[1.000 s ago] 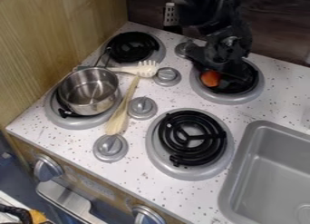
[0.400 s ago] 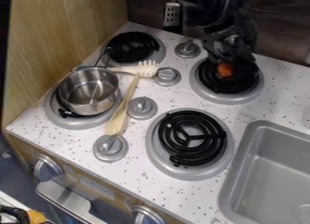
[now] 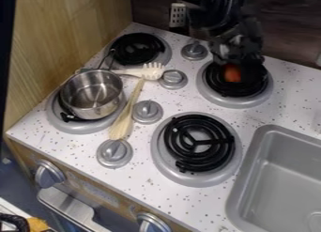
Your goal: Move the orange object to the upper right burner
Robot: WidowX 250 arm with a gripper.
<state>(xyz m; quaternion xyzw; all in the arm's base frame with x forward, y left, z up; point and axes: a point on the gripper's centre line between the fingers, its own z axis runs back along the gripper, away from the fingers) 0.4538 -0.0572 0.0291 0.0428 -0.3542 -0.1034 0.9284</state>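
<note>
Over the upper right burner, a black spiral coil [image 3: 241, 92] in a round grey pan [image 3: 235, 103], the orange, rounded object [image 3: 233, 73] is located directly beneath the black, angular gripper [image 3: 238, 62]. Whether the gripper is open or closed cannot be determined. A cylindrical, shiny metal pot [image 3: 93, 96] sits on the lower left burner; a pale wooden utensil [image 3: 126, 114] lies on the speckled white countertop [image 3: 156, 200].

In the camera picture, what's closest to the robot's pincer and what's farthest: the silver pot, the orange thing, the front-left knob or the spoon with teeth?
From the pincer, nearest first:
1. Orange thing: right by it, at the upper right burner.
2. Spoon with teeth: back middle.
3. Silver pot: left side.
4. Front-left knob: stove's front.
</note>
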